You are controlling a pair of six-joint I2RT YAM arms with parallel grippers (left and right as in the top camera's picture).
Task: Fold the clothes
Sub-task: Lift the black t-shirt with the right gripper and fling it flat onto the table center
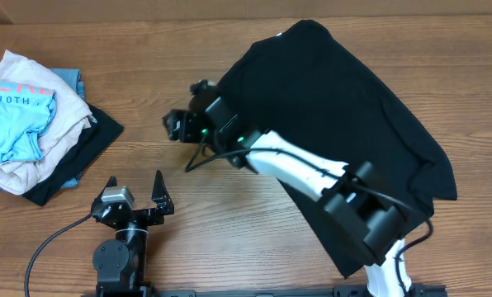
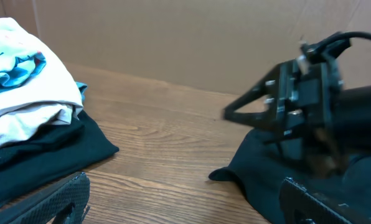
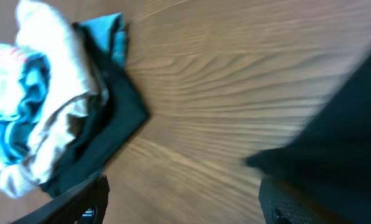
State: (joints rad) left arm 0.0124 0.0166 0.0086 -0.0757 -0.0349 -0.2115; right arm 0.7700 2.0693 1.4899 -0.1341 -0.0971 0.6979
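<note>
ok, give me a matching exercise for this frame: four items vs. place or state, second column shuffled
1. black shirt
2. clothes pile
3. left gripper
4. right gripper

A. open, at the shirt's left edge
B. heaped on the left
C. spread out on the right
D. open, over bare table near its own base

Pairs: 1-C, 2-B, 3-D, 4-A

Item: two arms, both grippers being held unclosed.
Left arm (image 1: 118, 247) is being held folded close over its base, left gripper (image 1: 135, 186) being pointed forward with jaws spread wide. Right arm (image 1: 304, 169) is being stretched diagonally forward and to the left, right gripper (image 1: 172, 125) being carried low, jaws parted wide and gripping nothing.
</note>
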